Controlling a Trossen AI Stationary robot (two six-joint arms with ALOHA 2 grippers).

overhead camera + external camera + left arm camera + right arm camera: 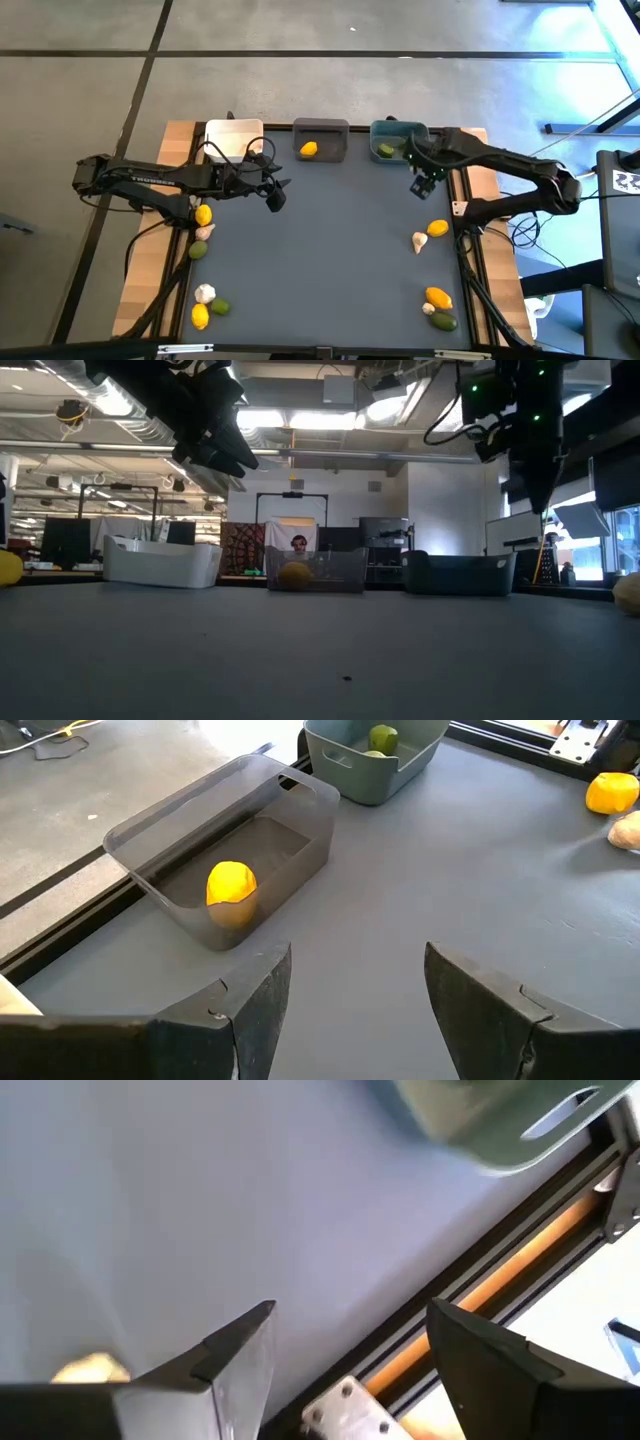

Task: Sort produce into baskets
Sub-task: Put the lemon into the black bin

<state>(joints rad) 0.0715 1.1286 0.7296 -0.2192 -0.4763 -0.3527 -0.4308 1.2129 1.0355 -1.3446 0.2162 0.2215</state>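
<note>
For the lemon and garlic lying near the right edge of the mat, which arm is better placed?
The right arm, probably. Its open claw hovers near the lemon and garlic; the left claw is across the table.

R wrist view blurred: teal bin (pixel 490 1125) beyond the fingers (pixel 235 1355) cut by pic edge, contents unseen. Pale-yellow blob (pixel 90 1369) beside one finger, prob. a lemon or garlic, can't tell. L wrist view: whitish piece (pixel 626 832) edge-cut.
</note>
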